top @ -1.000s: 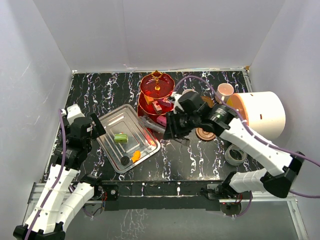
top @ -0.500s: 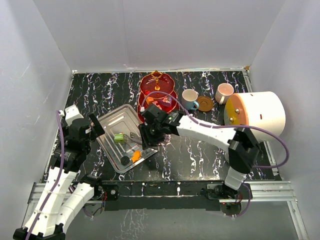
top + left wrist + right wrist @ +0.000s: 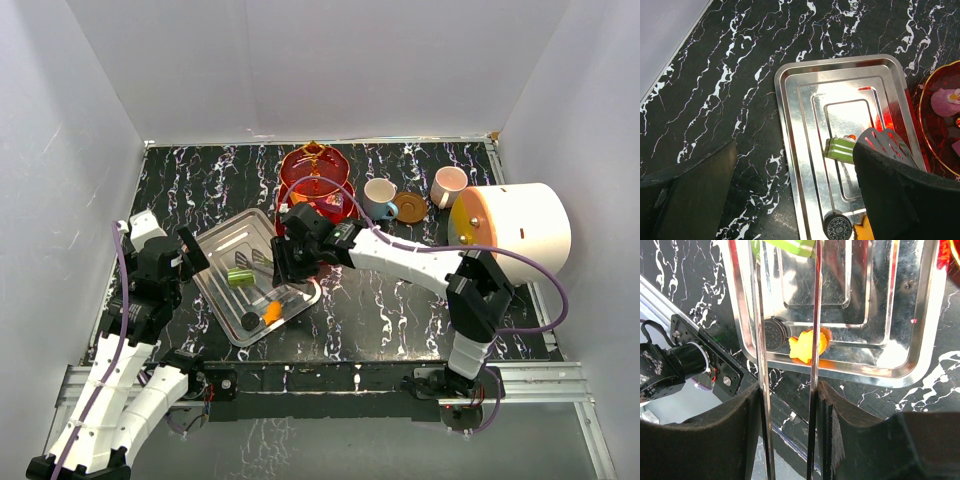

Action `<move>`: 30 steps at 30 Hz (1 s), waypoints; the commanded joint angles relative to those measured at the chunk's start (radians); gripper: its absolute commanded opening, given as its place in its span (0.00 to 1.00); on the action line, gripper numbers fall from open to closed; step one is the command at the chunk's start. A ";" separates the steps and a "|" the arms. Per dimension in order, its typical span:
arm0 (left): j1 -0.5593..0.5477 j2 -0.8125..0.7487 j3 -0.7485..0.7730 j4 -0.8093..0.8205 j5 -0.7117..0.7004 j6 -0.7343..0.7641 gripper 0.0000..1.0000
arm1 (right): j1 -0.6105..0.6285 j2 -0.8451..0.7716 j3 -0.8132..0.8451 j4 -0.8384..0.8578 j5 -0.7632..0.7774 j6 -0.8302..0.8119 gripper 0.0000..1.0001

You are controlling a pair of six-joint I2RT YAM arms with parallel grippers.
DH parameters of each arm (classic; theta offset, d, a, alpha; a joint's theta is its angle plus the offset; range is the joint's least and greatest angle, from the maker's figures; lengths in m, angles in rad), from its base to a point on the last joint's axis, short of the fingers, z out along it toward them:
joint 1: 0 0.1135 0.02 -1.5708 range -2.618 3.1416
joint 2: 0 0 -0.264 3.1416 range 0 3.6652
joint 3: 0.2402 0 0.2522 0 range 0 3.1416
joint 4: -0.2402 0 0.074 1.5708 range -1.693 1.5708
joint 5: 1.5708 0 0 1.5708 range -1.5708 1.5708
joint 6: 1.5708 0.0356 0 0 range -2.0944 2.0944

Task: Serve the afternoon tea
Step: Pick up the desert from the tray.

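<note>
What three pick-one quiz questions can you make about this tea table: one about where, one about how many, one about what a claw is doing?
1. Where is the green sweet? A) on the silver tray B) inside a cup C) on a saucer
2. How many cups are on the table? A) one B) two C) four
3. What is the right claw doing? A) gripping metal tongs B) gripping a cup C) holding nothing
Answers: 1 A, it lies in the tray's middle; 2 B, a blue cup and a pink cup; 3 A, both tong blades run between its fingers.
</note>
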 commanded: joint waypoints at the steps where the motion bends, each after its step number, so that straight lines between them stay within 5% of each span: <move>1: -0.002 -0.004 0.024 -0.003 -0.017 0.000 0.99 | -0.021 -0.009 0.007 0.073 -0.008 -0.001 0.41; 14: -0.001 -0.019 0.023 -0.003 -0.014 0.001 0.99 | -0.027 0.076 0.002 0.061 -0.192 -0.079 0.39; 30: -0.002 -0.016 0.024 -0.007 -0.016 0.000 0.99 | -0.027 -0.046 -0.097 0.104 -0.203 -0.079 0.19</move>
